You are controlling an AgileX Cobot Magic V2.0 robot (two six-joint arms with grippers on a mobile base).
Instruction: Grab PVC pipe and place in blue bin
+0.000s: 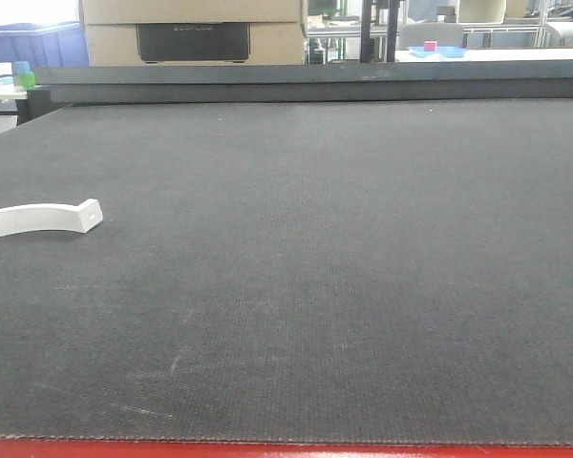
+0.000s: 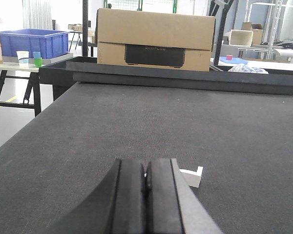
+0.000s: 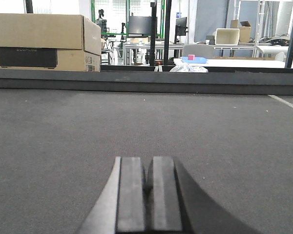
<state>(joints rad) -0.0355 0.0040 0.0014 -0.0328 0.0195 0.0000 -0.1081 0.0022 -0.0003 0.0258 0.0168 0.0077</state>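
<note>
On the mat (image 1: 315,286), PVC pipe (image 1: 38,218); blue bin (image 2: 33,42) well off it.

I work in a lab or workshop, not a home. My table (image 1: 315,286) is a broad bench covered in dark felt, with a big cardboard box (image 2: 156,41) at its far edge. A blue bin (image 2: 33,43) sits far left. Beyond stand white work tables (image 3: 234,62), dark metal posts (image 3: 166,24), a monitor (image 3: 139,24), and a yellow line (image 2: 1,107) marks the pale floor.
</note>
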